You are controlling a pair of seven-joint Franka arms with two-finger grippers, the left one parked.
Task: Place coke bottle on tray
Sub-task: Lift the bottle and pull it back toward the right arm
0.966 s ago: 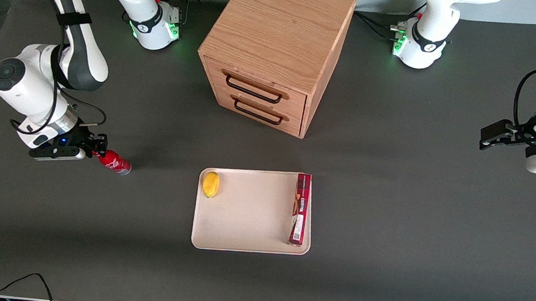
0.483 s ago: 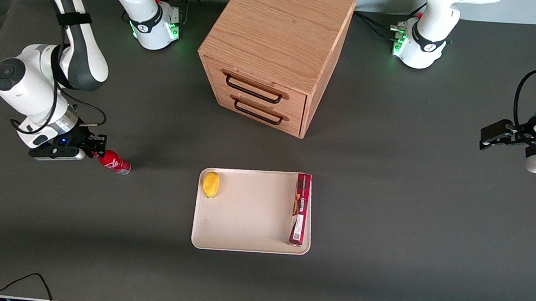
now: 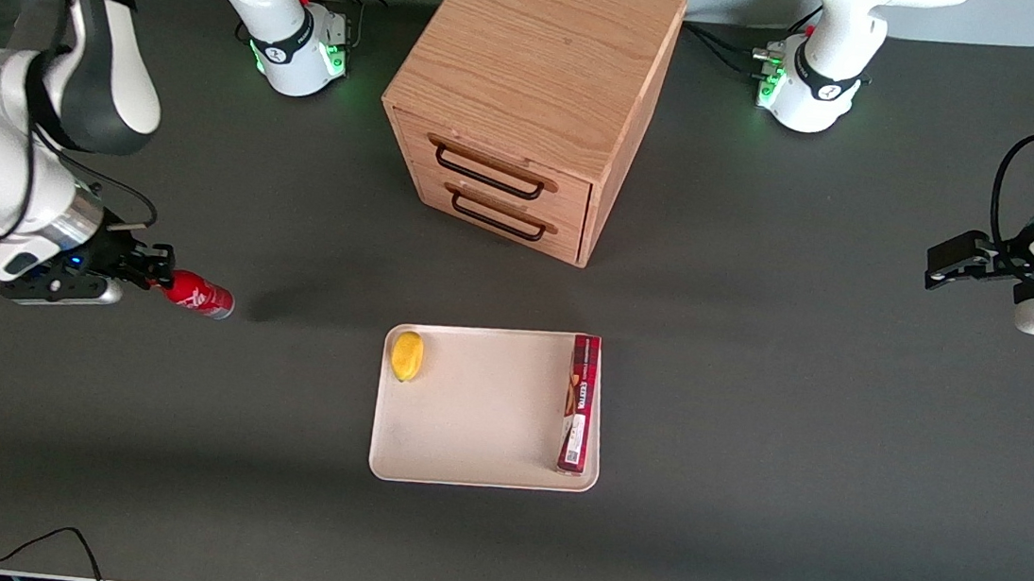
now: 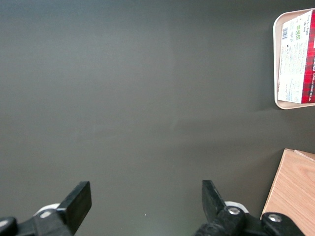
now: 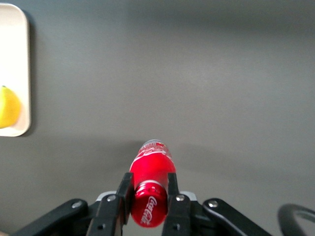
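The coke bottle (image 3: 194, 295) is a small red bottle with white script and a silvery base. My right gripper (image 3: 156, 278) is shut on its capped neck and holds it above the dark table, tilted, at the working arm's end. In the right wrist view the two black fingers (image 5: 124, 194) press on both sides of the bottle (image 5: 150, 189) just below the cap. The cream-beige tray (image 3: 476, 419) lies flat near the table's middle, well apart from the bottle, and one of its corners (image 5: 14, 59) shows in the right wrist view.
On the tray lie a yellow lemon (image 3: 406, 355) at one corner and a long red box (image 3: 579, 403) along the edge toward the parked arm. A wooden drawer cabinet (image 3: 530, 102) stands farther from the front camera than the tray.
My gripper has risen with the bottle almost straight up, with hardly any sideways movement. The bottle has left the table surface.
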